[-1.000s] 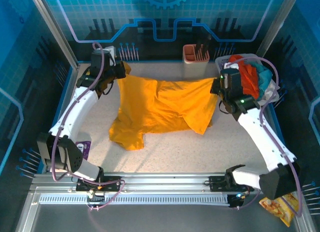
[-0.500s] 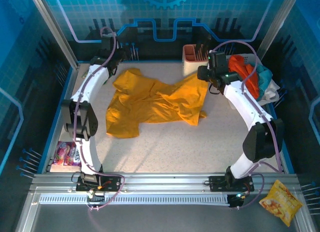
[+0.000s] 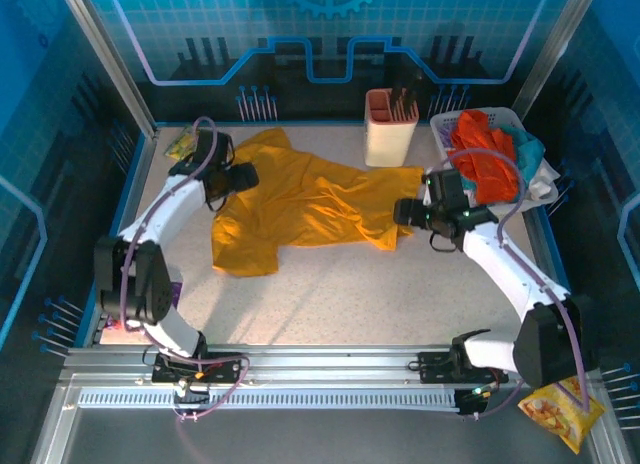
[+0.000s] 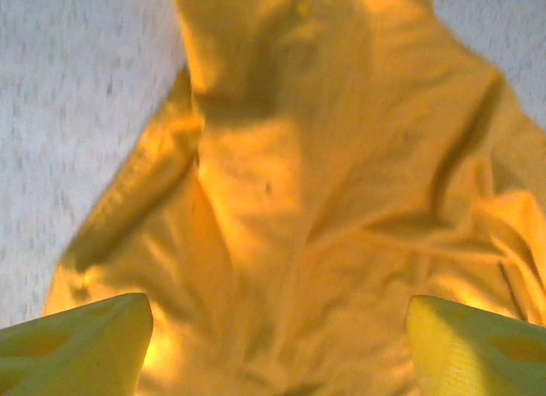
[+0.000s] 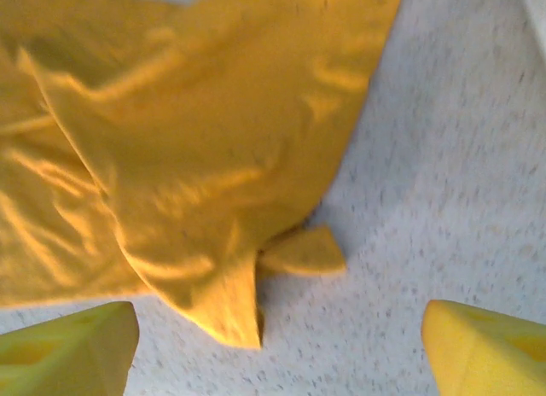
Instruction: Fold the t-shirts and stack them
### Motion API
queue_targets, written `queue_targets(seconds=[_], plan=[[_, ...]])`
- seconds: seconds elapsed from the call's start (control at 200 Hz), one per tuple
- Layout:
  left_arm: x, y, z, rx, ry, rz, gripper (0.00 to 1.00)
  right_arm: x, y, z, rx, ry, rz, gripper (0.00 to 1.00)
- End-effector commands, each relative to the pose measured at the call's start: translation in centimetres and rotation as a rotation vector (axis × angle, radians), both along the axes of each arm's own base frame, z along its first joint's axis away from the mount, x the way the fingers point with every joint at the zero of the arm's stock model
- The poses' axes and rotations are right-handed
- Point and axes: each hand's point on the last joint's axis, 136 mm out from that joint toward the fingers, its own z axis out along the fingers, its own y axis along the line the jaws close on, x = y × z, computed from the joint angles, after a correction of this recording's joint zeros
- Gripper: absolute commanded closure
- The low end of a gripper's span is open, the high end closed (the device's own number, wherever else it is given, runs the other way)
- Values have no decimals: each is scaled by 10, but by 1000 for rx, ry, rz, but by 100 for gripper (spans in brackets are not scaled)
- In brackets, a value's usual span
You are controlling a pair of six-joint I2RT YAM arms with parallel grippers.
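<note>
Right gripper (image 3: 400,212) jaws wide, empty, over shirt's right hem; likely lining up grasp. Yellow t-shirt (image 3: 310,204) crumpled mid-table, unfolded, needs flattening. Left gripper (image 3: 243,174) wide, empty, above shirt's left side. Spare shirts (image 3: 485,154) wait in basket (image 3: 438,126), far right.

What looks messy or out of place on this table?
The mustard-yellow t-shirt lies crumpled and wrinkled on the table, not spread flat. An orange snack bag sits off the table at the near right corner, odd beside laundry. Other shirts are heaped loosely in the white basket.
</note>
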Motion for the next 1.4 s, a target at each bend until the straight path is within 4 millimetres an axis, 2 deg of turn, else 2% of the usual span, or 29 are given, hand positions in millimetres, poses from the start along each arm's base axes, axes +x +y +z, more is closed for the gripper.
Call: queue_targets(seconds=[0.0, 0.085, 0.17, 0.31, 0.405, 0.56, 0.675, 0.821, 0.881, 0.896, 1.006, 1.076, 1.121, 1.146, 1.216, 1.346, 1.396], plan=[[-50, -22, -17, -51, 90, -39, 21, -12, 7, -22, 59, 9, 3, 16], [-83, -31, -34, -39, 143, -64, 22, -18, 22, -36, 84, 29, 56, 22], [-110, -31, -52, -5, 186, -52, 24, -18, 35, -48, 49, 39, 95, 26], [-137, -29, -79, -14, 237, 1, 27, -8, 57, -69, 106, 70, 138, 28], [-144, -33, -95, -16, 264, -1, 27, -3, 66, -85, 110, 115, 144, 29], [-140, -30, -113, 20, 297, -3, 26, 0, 72, -105, 117, 176, 147, 32], [-137, -34, -124, 16, 323, -8, 27, 1, 72, -108, 115, 185, 139, 38], [-136, -40, -136, 14, 353, -23, 40, 2, 70, -105, 105, 176, 129, 52], [-136, -41, -140, 29, 366, -31, 46, 3, 70, -102, 101, 170, 130, 62], [-137, -40, -142, 35, 372, -34, 48, 4, 70, -100, 102, 166, 131, 68], [-144, -36, -146, 101, 434, -46, 64, 6, 70, -89, 93, 166, 136, 88], [-148, -35, -146, 137, 457, -62, 79, 6, 70, -76, 95, 162, 136, 100], [-151, -35, -146, 153, 466, -69, 88, 2, 68, -71, 106, 178, 126, 100], [-154, -36, -146, 157, 474, -74, 94, 11, 72, -54, 135, 150, 127, 100], [-161, -37, -143, 175, 501, -88, 100, 15, 77, -29, 216, 130, 122, 100], [-169, -35, -130, 231, 493, -100, 100, 38, 69, 18, 307, 67, 71, 100], [-171, -32, -126, 241, 486, -98, 100, 51, 61, 29, 304, 48, 45, 100]])
